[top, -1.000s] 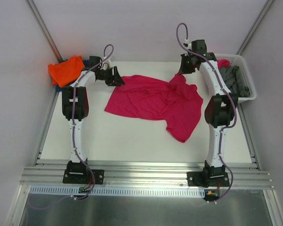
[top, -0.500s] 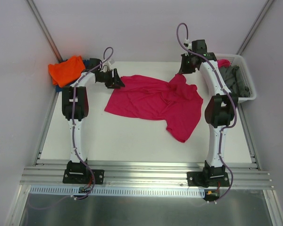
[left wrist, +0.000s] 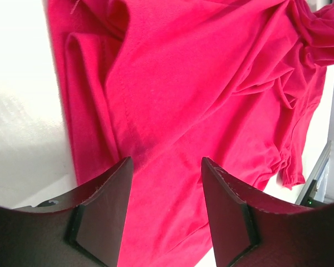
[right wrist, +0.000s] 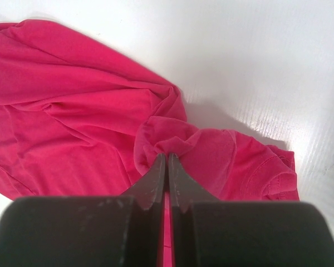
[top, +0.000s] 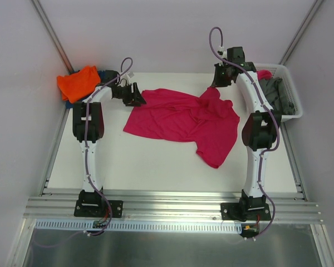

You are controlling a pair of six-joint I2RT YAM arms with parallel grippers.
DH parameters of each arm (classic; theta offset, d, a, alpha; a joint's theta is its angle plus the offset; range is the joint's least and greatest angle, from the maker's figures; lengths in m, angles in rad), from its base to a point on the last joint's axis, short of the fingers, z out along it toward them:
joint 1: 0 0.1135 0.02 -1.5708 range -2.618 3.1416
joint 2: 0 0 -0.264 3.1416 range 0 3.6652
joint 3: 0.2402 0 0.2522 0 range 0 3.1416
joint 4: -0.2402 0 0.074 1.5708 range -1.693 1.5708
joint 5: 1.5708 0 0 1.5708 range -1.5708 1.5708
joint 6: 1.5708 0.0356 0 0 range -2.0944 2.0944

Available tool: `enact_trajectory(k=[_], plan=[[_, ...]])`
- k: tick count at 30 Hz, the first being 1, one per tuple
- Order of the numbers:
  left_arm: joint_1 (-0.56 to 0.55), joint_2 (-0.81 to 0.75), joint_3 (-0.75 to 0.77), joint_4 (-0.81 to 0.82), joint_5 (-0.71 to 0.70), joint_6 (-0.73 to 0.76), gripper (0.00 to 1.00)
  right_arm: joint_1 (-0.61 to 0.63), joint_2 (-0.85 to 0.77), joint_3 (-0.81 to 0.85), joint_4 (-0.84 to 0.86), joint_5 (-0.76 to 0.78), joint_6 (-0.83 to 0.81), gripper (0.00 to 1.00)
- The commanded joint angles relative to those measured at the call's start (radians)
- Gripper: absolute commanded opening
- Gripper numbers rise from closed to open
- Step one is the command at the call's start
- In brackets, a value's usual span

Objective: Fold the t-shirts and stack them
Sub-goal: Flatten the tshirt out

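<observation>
Where right fingers (right wrist: 157, 182) pinch, soft magenta t-shirt (right wrist: 72, 111) bunches (creased).

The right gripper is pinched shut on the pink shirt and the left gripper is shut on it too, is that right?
Not quite. The right gripper is pinched shut on the pink shirt, but the left gripper is open: its jaws stand apart over the shirt, gripping nothing. The left wrist view shows it.
</observation>
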Motion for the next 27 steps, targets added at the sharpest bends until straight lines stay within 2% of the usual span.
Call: enact_trajectory(k=[1, 11, 12, 13, 15, 19, 25, 27], plan=[[0.024, -0.045, -0.017, -0.006, -0.009, 0.01, 0.52, -0.007, 0.0, 0.047, 0.005, 0.006, 0.003, 0.01], [0.024, -0.068, -0.055, -0.014, -0.007, 0.021, 0.5, -0.004, 0.012, 0.058, 0.006, 0.001, 0.009, 0.01], [0.024, -0.065, -0.053, -0.014, -0.006, 0.022, 0.48, -0.007, 0.014, 0.058, 0.008, 0.003, 0.007, 0.01], [0.024, -0.059, -0.047, -0.014, -0.004, 0.016, 0.37, -0.006, 0.014, 0.059, 0.008, 0.003, 0.007, 0.01], [0.024, -0.054, -0.041, -0.014, -0.006, 0.016, 0.27, -0.007, 0.014, 0.056, 0.005, 0.003, 0.007, 0.01], [0.02, -0.051, -0.037, -0.014, -0.009, 0.01, 0.18, -0.009, 0.009, 0.049, 0.003, 0.006, 0.006, 0.01], [0.02, -0.049, -0.041, -0.009, -0.006, 0.004, 0.11, -0.007, 0.004, 0.047, 0.003, 0.006, 0.001, 0.01], [0.02, -0.048, -0.04, -0.006, 0.005, 0.004, 0.05, -0.006, 0.003, 0.047, 0.005, 0.006, 0.001, 0.01]])
